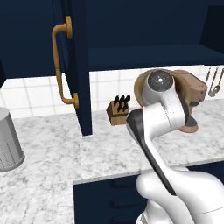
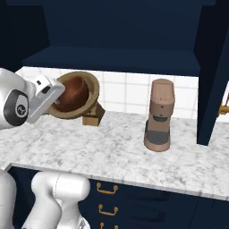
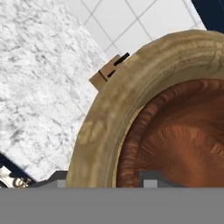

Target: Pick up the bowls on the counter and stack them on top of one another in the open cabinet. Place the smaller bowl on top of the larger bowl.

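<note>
While my hand [image 2: 57,99] is clamping the rim of the larger bowl [image 2: 91,87], I am holding it tilted above the counter [image 2: 112,152] — the smaller bowl [image 2: 71,96] is nesting inside it. Just behind, a knife block [image 1: 119,110] is standing; a coffee machine [image 2: 159,115] is sitting further right, under the open cabinet [image 2: 116,58].

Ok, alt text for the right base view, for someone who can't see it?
The pincer holds the nested bowls tilted above the marble counter: smaller bowl inside larger bowl. A knife block sits behind them, a brown coffee machine to the right, and the open cabinet above.
</note>
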Motion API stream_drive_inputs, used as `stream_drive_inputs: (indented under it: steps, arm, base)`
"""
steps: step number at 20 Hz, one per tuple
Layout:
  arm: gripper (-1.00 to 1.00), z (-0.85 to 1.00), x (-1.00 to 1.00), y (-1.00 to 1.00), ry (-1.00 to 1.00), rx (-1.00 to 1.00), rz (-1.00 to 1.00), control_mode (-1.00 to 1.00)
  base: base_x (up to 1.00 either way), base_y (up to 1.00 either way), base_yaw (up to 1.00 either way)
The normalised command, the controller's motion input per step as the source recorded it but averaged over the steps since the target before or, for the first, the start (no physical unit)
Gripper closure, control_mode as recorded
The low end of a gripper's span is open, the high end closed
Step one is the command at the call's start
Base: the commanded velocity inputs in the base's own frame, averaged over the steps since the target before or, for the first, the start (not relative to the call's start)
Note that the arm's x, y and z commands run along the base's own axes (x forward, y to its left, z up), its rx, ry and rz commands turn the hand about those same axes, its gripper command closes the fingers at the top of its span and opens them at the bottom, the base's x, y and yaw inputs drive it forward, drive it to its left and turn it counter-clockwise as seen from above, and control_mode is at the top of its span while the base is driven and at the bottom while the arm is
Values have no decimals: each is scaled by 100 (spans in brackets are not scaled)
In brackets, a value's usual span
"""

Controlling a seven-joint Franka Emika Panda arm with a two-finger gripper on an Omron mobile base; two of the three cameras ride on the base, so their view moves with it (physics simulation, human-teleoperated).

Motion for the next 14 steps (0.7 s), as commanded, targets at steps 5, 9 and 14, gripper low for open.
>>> stream_drive_inputs:
  steps: [5,9,14]
  arm:
    - [100,100,49,0,4,0,2,-100]
    - [100,100,98,-5,10,1,0,-100]
    - [100,69,100,-21,18,8,0,-100]
  base:
    - [0,0,0]
    - [0,0,0]
    - [0,0,0]
